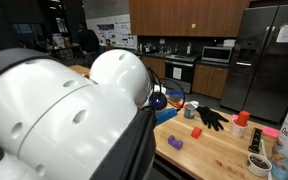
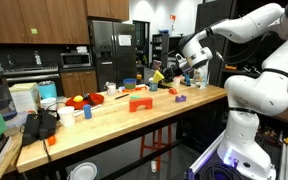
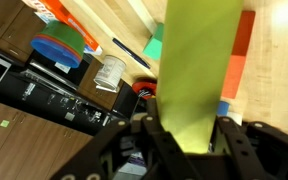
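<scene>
I see the gripper (image 3: 189, 138) hang above the wooden table (image 2: 114, 128), near its far end; fingers clamped on a yellow-green block (image 3: 199, 70), clear of the tabletop; beneath it in wrist view lie an orange block (image 3: 242, 55) and a green block (image 3: 154, 47).

The table top (image 2: 134, 120) is pale wood, smooth, with a light sheen. The robot arm shell (image 1: 44, 110) looks like glossy white plastic. The refrigerator (image 1: 269, 55) has brushed grey metal doors. The green block (image 3: 199, 70) in the dull black gripper (image 3: 189, 140) looks matt and smooth.
</scene>
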Available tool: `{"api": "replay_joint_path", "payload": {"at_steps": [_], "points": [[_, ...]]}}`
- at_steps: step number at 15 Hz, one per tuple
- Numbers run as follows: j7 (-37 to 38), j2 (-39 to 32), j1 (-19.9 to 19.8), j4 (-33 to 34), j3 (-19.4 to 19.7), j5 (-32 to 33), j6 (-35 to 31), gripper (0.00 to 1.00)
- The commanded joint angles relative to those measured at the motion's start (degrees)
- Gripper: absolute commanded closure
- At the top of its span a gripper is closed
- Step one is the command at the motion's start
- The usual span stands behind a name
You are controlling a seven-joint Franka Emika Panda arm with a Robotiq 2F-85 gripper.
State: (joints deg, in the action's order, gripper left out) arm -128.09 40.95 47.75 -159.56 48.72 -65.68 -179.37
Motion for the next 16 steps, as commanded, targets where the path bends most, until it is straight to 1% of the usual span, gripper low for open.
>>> {"api": "replay_joint_path", "payload": {"at_steps": [1,6,9,12,16], "points": [[-1.16,-0.91,3.08,1.39,5.60,0.09,3.19,0.84],[-0.86,-1.98,7.15,2.96,11.51,0.54,6.62,0.84],[-0.81,-3.44,10.45,4.75,16.19,2.06,10.83,0.84],[-0.34,-4.87,13.10,6.27,19.99,4.06,14.20,0.84],[0.39,-6.55,16.00,8.03,23.27,6.46,16.72,0.84]]}}
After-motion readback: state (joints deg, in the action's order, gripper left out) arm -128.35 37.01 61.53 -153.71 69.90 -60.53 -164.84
